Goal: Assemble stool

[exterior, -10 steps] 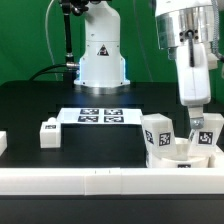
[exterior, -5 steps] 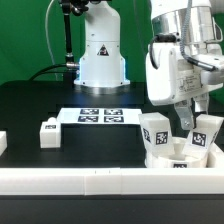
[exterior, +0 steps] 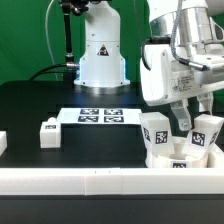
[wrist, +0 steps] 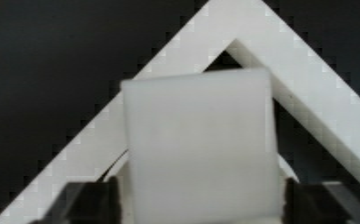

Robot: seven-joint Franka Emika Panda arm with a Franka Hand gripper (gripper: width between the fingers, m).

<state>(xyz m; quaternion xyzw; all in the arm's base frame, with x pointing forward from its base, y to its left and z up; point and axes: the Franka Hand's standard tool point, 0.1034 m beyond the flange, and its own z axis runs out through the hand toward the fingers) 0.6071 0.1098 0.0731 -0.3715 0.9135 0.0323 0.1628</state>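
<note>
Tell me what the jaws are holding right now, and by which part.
A white stool leg sits between the jaws, at its end nearest the wrist. Whether they are clamping it or standing just off its sides cannot be told.

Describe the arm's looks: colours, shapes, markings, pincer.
Arm: glossy white rounded housings, with a grey-silver section near the top. Its white base carries a triangular warning label. Pincer: two dark fingers under a boxy white hand. A grey cable clearly on the arm itself.
</note>
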